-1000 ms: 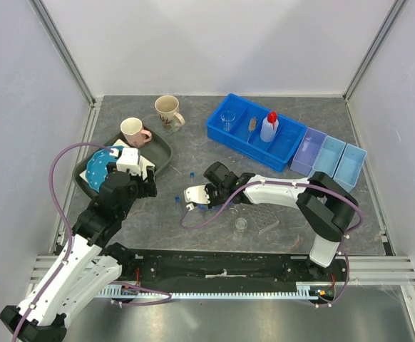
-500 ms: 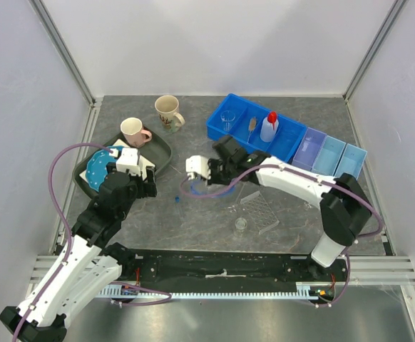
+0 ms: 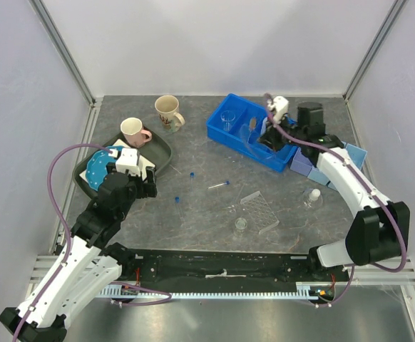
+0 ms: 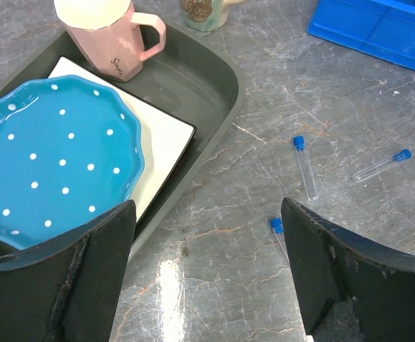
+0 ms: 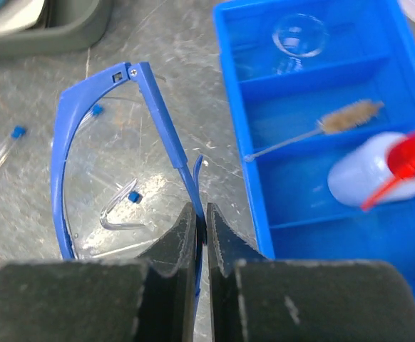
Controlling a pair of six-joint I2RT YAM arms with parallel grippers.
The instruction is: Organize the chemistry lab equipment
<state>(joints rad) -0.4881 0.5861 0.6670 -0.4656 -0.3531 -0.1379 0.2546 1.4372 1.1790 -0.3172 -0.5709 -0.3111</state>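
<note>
My right gripper is shut on the thin temple arms of the blue-framed goggles, which hang off the table beside the blue bin. From above, this gripper and the goggles are at the bin's front edge. Inside the bin lie a clear beaker, a thin brush and the white squeeze bottle. My left gripper stands open over bare table next to the dark tray. Three blue-capped tubes lie loose nearby.
A clear tube rack, a small beaker and a flask are at the front right. The tray holds a blue dotted plate and a pink mug. A beige mug stands behind. Light-blue bins sit far right.
My right gripper has carried the goggles from the middle of the table up and back to the blue bin's front edge. The left arm has stayed put.
</note>
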